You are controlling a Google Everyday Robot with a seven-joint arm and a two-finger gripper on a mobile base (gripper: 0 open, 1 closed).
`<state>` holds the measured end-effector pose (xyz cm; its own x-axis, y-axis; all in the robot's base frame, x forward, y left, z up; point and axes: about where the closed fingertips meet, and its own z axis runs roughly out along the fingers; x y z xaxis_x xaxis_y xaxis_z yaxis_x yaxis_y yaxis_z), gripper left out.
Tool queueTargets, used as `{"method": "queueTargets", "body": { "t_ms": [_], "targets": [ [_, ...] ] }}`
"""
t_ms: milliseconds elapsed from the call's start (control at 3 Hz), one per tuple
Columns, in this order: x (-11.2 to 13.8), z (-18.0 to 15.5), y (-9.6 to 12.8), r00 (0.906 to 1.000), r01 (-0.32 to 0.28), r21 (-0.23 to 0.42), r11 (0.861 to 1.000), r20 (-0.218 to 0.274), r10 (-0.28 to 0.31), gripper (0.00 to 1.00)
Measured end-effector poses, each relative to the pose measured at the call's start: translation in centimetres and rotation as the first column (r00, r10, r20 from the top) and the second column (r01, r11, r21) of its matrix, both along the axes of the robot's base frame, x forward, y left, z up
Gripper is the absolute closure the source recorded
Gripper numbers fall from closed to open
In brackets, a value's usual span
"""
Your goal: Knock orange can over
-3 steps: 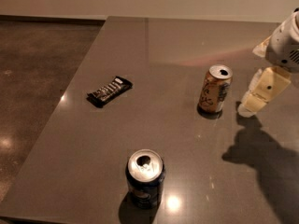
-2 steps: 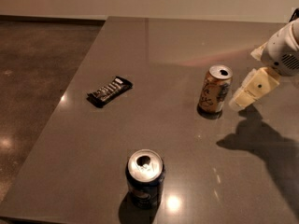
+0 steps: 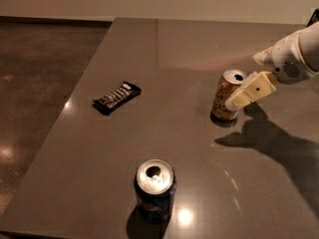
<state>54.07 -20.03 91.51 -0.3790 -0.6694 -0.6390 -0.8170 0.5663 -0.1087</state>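
The orange can (image 3: 224,97) stands upright on the grey table (image 3: 164,148), right of the middle, with its silver top open. My gripper (image 3: 240,97) comes in from the right edge on a white arm. Its cream tip is against the can's upper right side, or just in front of it. The can does not look tilted.
A dark blue can (image 3: 155,189) stands upright near the front edge. A black snack bar (image 3: 116,96) lies left of the middle. The table's left edge drops to a brown floor (image 3: 40,83). The arm's shadow lies on the table right of the orange can.
My gripper has moved left and a little down, from beside the orange can to right against its upper right side. The can still stands where it was.
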Motion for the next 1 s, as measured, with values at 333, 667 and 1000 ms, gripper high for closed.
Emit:
{"method": "queueTargets", "body": {
  "t_ms": [333,667,1000],
  "targets": [
    [0.3,-0.3,1.3,0.9999,-0.013,0.044,0.999,0.008,0.013,0.00],
    [0.2,-0.6,1.9,0.9998,-0.017,0.059,0.998,-0.005,0.018,0.15],
    [-0.1,-0.4,2.4,0.9996,-0.025,0.078,0.997,-0.012,0.026,0.39]
  ]
}}
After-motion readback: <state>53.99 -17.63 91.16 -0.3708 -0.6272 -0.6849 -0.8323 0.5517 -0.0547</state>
